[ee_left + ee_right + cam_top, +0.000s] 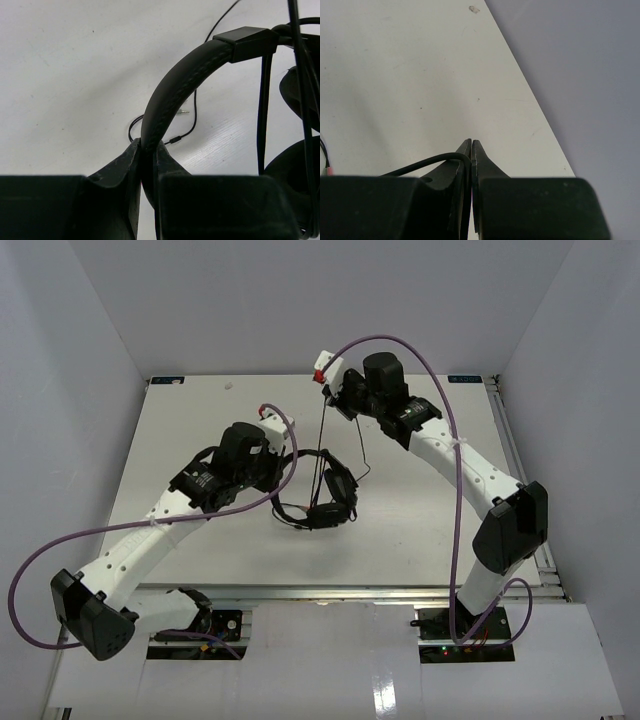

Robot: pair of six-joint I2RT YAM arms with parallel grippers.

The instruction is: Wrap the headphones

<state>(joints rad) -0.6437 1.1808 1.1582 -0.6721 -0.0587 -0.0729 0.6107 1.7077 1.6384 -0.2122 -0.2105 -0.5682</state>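
The black headphones hang in the air over the middle of the white table, earcups to the right of my left gripper. In the left wrist view my left gripper is shut on the padded headband, with an earcup at the right edge. The thin black cable runs taut from the headphones up to my right gripper, raised near the back of the table. In the right wrist view my right gripper is shut on the cable, which loops out to the left.
Thick purple robot cables arch over both arms. Loose cable and its plug lie on the table beyond the headband. Grey walls stand left, back and right; a metal rail runs along the table's right edge.
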